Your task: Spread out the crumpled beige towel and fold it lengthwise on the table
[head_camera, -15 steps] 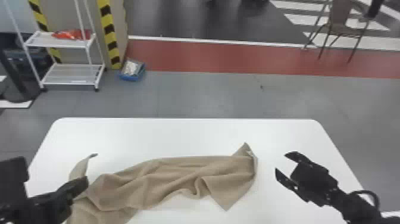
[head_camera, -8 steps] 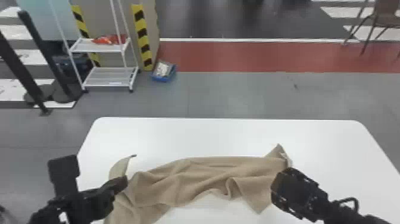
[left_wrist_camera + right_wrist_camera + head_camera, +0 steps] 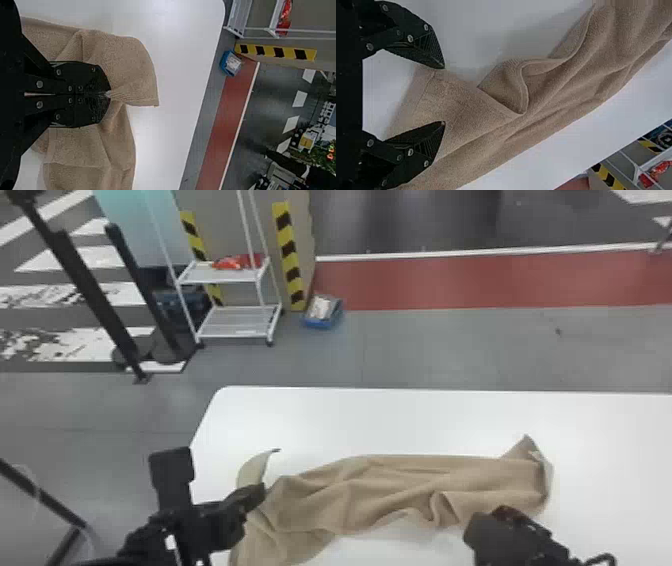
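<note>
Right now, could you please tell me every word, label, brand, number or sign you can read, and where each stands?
No words, labels, brands or numbers are readable.
Beige towel: no print visible; the pale patch near its right end is too small to make out.
Red packet on the white rack: too small.
Blue container: pale contents, too small.
Yellow-and-black strip: stripes, no wording.

Bright | soft shadow beside towel (image 3: 573,87) | pale sheen on table (image 3: 174,51)
</note>
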